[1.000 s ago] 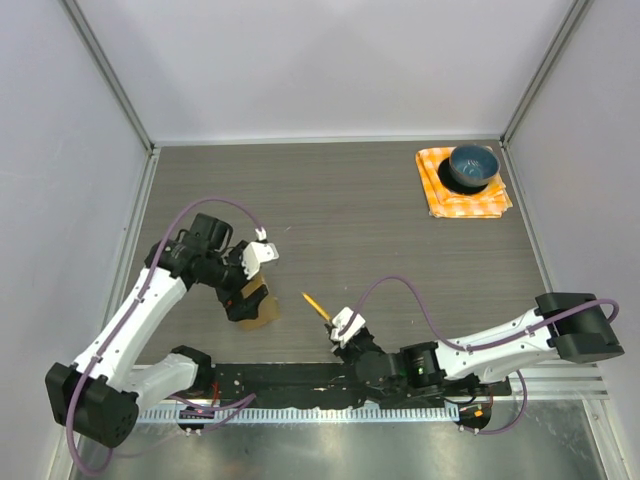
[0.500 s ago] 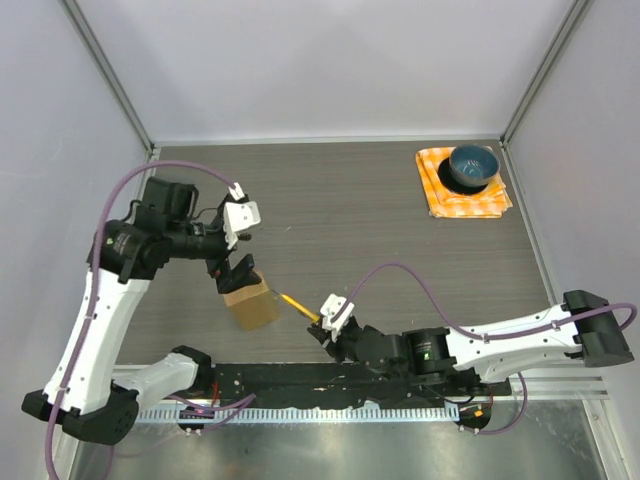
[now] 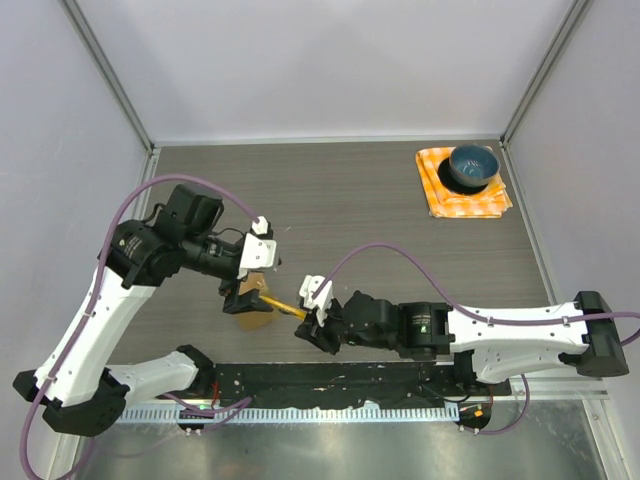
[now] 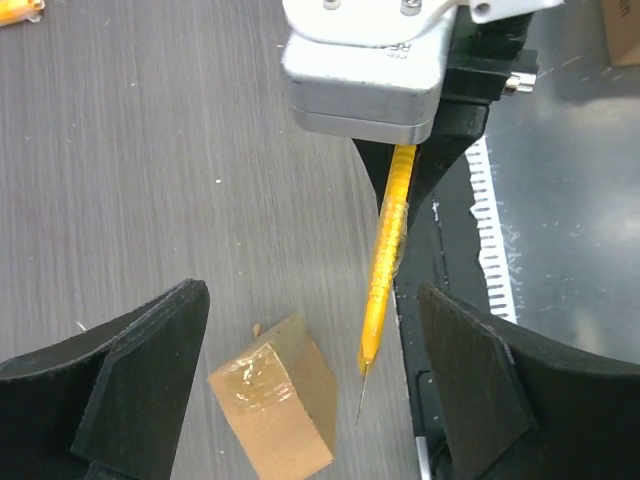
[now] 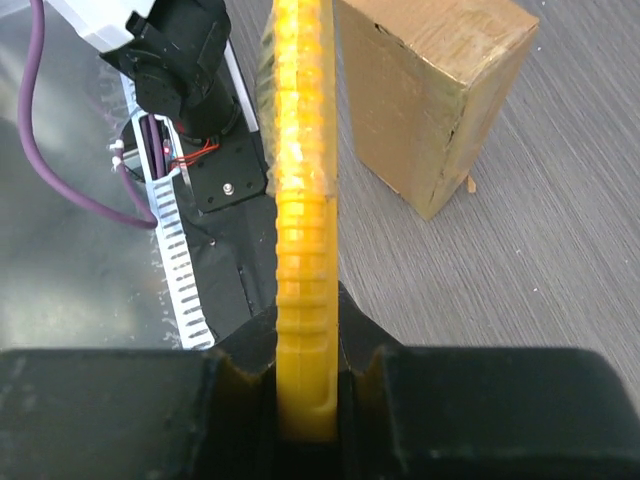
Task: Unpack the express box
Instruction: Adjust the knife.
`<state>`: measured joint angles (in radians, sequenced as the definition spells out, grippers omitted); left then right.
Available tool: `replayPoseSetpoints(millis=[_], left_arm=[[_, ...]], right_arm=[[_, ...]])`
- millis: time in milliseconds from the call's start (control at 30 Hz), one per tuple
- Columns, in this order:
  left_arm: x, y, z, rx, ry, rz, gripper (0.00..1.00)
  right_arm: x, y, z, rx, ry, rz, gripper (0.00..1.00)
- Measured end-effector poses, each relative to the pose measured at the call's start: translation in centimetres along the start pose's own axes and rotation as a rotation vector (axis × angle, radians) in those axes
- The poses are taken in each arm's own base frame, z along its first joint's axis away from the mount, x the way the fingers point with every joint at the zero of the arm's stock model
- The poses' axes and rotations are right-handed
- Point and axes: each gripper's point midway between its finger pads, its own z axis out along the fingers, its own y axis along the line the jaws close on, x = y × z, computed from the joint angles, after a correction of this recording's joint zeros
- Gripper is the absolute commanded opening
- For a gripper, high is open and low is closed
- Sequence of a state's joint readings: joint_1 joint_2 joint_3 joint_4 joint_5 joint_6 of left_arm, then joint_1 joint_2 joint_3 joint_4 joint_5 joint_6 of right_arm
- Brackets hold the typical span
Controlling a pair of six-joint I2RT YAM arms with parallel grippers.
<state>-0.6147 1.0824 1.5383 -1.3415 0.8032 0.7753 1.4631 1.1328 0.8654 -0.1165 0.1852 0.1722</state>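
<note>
The express box (image 3: 252, 318), a small brown carton with clear tape on top, stands on the table near the front left; it also shows in the left wrist view (image 4: 275, 410) and the right wrist view (image 5: 430, 100). My left gripper (image 3: 243, 292) hovers open over it, its fingers (image 4: 120, 390) apart and well above it. My right gripper (image 3: 310, 320) is shut on a yellow utility knife (image 3: 283, 305), seen closely in the right wrist view (image 5: 300, 250). The knife (image 4: 385, 260) points at the box, its thin blade tip well above it, between my left gripper's open fingers.
A blue bowl (image 3: 472, 166) sits on an orange checked cloth (image 3: 462, 202) at the back right. The black base rail (image 3: 330, 385) runs along the near edge, in front of the knife. Grey walls enclose the table on three sides.
My right gripper has carried the knife leftwards until its tip is between my left gripper's open fingers, well above the box. My left arm has swung round, and its open gripper now sits over the box.
</note>
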Motion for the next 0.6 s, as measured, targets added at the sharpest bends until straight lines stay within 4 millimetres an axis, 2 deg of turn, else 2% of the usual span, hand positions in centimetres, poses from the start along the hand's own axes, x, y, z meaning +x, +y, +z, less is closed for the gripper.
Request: replayPoseSetpoints(millis=[33,200,333,567,600], left_arm=[[0.1,0.0,0.1,0.001,0.006,0.003,0.79],[0.6,-0.4,0.8,0.023,0.045,0.010,0.74],[1.0,-0.6,1.5,0.049,0.071,0.007,0.58],[1.8,-0.6,1.9,0.054,0.110,0.000,0.55],[1.8,-0.6,2.0,0.053,0.112,0.000,0.51]], right_arm=[[0.1,0.0,-0.1,-0.007,0.011,0.000,0.01],[0.9,-0.3,-0.5,-0.017,0.072,-0.006,0.01],[1.5,-0.5,-1.0,-0.017,0.112,-0.017,0.01],[0.9,-1.1,-2.1,0.000,0.126,-0.030,0.01],[0.9,-1.1,-2.2,0.002,0.124,-0.033,0.01]])
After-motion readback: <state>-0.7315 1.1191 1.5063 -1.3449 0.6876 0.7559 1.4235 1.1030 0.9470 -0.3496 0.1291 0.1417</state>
